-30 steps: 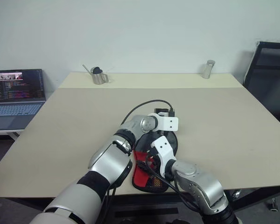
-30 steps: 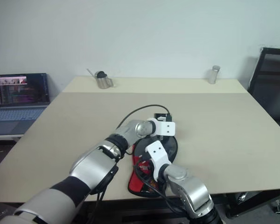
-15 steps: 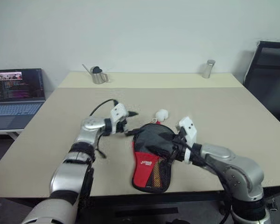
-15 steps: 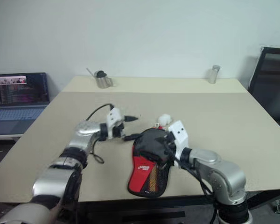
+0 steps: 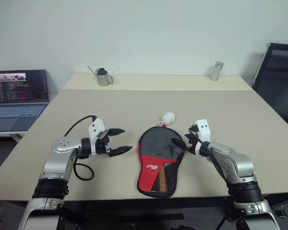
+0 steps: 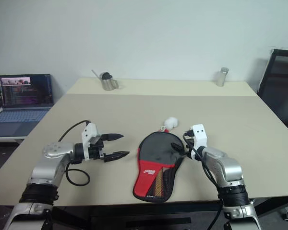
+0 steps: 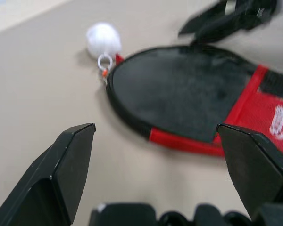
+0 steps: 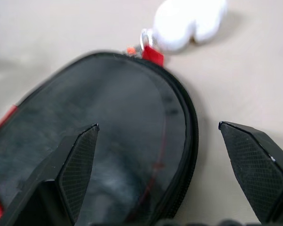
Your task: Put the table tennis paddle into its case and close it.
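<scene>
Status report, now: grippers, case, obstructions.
Left gripper open, empty, left of case. Right gripper open, at the case's right edge. Case flat on table, looks closed; white charm at its head. Nothing obstructing.

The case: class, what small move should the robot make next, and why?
Probably draw both tools back. The case lies flat and looks zipped shut, its white pull at the head's tip; the left tool and right tool stand open at either side, holding nothing.

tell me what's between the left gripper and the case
Nothing: bare table separates the open left gripper from the case in the left eye view.
</scene>
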Tool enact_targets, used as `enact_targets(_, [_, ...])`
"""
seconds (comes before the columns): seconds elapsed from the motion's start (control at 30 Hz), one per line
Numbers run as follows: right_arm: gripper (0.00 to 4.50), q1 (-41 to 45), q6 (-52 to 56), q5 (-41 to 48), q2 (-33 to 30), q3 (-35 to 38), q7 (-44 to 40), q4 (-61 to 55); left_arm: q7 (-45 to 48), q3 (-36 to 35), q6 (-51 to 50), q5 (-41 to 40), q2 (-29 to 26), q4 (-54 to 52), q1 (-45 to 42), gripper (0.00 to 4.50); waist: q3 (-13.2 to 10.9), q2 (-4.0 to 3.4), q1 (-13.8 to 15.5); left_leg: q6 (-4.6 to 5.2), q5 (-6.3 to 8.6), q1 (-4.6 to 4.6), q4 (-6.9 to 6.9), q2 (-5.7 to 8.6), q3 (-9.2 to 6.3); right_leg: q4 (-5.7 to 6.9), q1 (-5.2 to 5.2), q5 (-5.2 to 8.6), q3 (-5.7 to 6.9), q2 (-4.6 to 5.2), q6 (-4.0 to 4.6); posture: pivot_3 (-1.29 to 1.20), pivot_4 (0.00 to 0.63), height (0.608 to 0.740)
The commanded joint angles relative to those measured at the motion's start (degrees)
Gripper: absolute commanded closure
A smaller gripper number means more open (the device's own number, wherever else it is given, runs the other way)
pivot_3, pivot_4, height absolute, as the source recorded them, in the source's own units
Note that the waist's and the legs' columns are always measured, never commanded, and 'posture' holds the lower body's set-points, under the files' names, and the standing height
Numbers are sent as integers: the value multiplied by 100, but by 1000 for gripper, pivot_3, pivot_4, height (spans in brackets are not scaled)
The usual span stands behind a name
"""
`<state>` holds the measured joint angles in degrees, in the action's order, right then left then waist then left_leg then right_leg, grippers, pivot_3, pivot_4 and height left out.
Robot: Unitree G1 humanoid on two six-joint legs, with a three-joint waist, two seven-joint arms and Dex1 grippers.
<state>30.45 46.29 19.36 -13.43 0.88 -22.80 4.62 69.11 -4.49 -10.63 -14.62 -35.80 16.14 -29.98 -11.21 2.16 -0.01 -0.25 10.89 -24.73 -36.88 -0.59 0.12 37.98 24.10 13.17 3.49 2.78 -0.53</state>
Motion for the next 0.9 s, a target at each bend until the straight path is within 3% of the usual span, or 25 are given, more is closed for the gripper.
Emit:
enact_targets(0.03, [0,119,-291,-59,-29,-10,-112,149,-49,-123,-217,-276,-135,-464,2,9,0,0,-4,0,0,0,0,0,0,0,0,0,0,-1,0,0,150,740])
enact_targets(0.07, [0,109,-301,-59,-22,1,-130,216,-32,-117,-309,-336,-159,-556,-3,9,0,0,-7,0,0,0,0,0,1,0,0,0,0,-3,0,0,150,740])
enact_targets(0.17, [601,82,-285,-9,9,35,-169,339,-26,-105,-492,-454,-213,-761,-31,0,0,0,-9,0,0,2,-1,-2,1,0,-2,0,-2,-5,0,0,150,740])
enact_targets(0.4, [3002,189,-176,164,129,60,-370,568,-47,-70,-651,-555,-274,-1027,-88,0,0,-1,-16,0,0,5,0,-8,1,0,-2,0,-9,-18,0,0,150,740])
enact_targets(0.57, [4475,459,-223,41,141,-224,-717,831,-53,-32,-739,-613,-308,-1243,6,0,0,-1,-57,0,0,10,2,-13,7,1,-1,-1,-21,-19,2,0,150,740])
enact_targets(0.9, [4475,1150,-598,-218,242,-677,-1461,1538,-95,29,-801,-636,-332,-1418,141,0,0,-1,-198,0,1,37,20,-38,43,2,2,-9,-76,-56,16,0,150,740])
